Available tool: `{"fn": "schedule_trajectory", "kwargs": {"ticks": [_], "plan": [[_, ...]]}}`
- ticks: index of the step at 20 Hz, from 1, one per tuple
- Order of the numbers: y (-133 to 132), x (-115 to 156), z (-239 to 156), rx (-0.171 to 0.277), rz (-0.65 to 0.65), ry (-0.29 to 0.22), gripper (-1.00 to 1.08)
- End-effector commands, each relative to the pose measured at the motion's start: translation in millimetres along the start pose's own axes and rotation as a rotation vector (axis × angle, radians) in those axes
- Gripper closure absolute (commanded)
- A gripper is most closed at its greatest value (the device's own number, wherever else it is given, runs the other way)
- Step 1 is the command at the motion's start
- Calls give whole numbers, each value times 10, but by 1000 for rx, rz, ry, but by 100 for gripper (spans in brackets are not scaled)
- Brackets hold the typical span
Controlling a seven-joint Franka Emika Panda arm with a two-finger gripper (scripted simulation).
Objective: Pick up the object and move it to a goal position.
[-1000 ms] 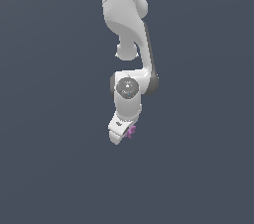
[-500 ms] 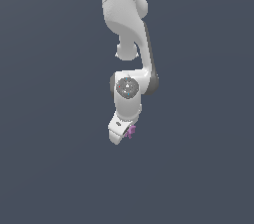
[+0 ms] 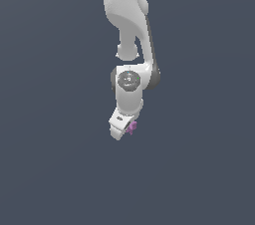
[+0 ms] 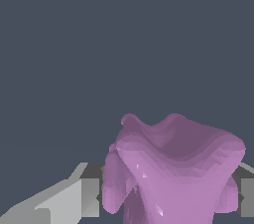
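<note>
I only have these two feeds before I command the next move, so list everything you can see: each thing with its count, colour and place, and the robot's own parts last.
object: one, pinkish-purple, knobbly lump; it sits between the gripper's fingers and fills much of the wrist view; in the exterior view only a small bit peeks out beside the gripper tip, toward the exterior view's right.
background: plain dark grey-blue all around; no table edge, goal marker or other thing can be made out.
arm: one, white with dark joints, coming down from the top of the exterior view.
gripper: one, white, at the arm's lower end, tilted; its grey fingers flank the object on both sides and appear closed on it.
</note>
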State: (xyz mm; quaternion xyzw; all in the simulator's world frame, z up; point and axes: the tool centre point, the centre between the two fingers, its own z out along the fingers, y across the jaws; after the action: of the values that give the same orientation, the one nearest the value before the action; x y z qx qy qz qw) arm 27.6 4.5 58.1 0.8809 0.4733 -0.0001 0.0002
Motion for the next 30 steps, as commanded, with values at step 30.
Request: {"fn": "schedule_trajectory", "kwargs": {"ticks": [30], "plan": [[-1058, -429, -1340, 0, 0, 0, 108]]}}
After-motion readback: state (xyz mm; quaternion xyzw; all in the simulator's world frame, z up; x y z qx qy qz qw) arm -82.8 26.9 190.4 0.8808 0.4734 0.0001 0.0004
